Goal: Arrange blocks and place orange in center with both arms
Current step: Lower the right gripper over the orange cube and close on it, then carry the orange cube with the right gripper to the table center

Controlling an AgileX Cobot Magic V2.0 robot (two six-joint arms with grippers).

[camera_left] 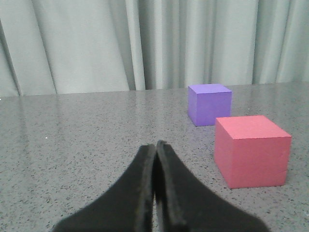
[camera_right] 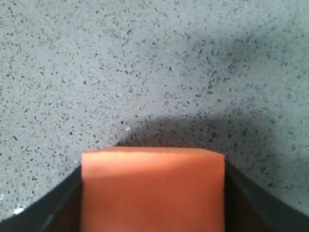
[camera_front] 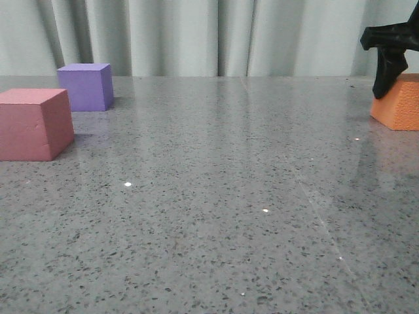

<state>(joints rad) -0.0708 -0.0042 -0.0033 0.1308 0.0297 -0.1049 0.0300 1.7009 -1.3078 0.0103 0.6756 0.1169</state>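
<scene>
1. Orange cube (camera_front: pixel 399 104) sits at the far right edge of the front view, partly cut off by the frame, resting flat on the grey speckled table (camera_front: pixel 216 216).
2. Right gripper (camera_front: pixel 393 65) comes down onto the cube's top left corner. In the right wrist view its fingers (camera_right: pixel 241 193) press both side faces of the orange cube (camera_right: pixel 152 191): clamped on it.
3. Left gripper (camera_left: pixel 155 154) does not appear in the front view. Its wrist view shows the two black fingers pressed together with nothing between them, low over the table.
4. Pink-red cube (camera_front: pixel 34 124) rests flat at the left edge of the front view; purple cube (camera_front: pixel 86 86) stands just behind it, nearer the curtain (camera_front: pixel 196 36), a small gap between them.
5. Broad bare tabletop lies between the left pair and the orange cube, well apart.
6. Table's rear edge meets the curtain.
</scene>
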